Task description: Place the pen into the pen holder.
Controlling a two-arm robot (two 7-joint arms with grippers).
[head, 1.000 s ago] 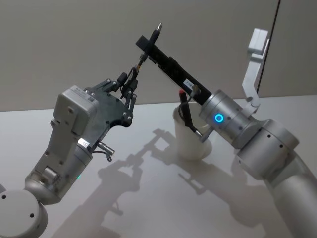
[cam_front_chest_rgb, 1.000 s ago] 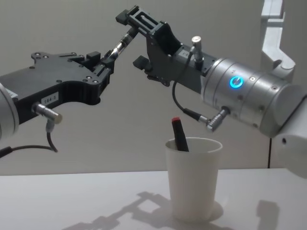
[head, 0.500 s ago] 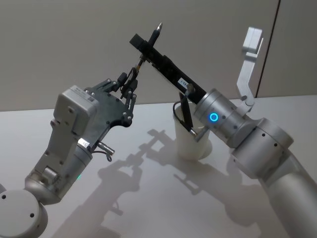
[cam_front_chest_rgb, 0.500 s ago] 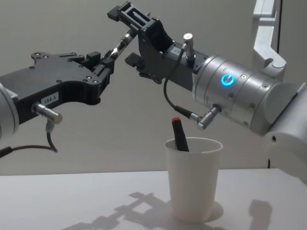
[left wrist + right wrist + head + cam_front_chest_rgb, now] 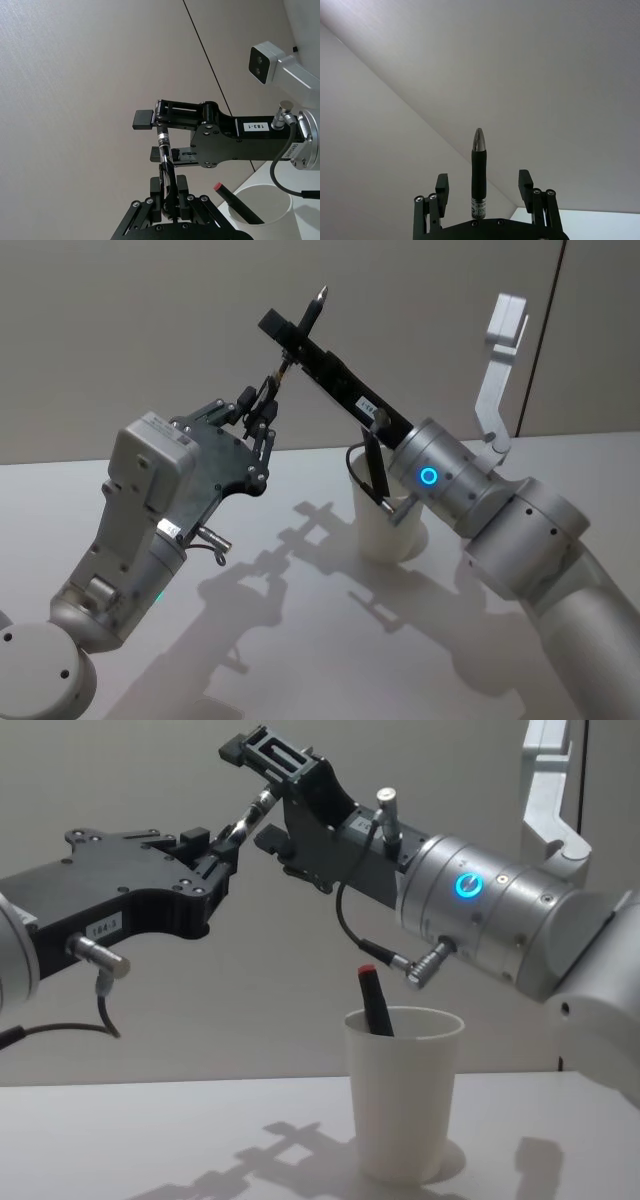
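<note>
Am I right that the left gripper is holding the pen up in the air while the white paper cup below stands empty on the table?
Not quite: the cup is not empty. The chest view shows a dark marker with a red cap already standing in the white paper cup. The rest holds: the left gripper is shut on the pen in the air, with the right gripper open around its other end.

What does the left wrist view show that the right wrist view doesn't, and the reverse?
Left wrist: the left gripper shut on the pen's lower end, and the cup holding a red-capped pen. Right wrist: the pen's silver tip, seen against the wall. Both: the pen standing between the right gripper's open fingers.
</note>
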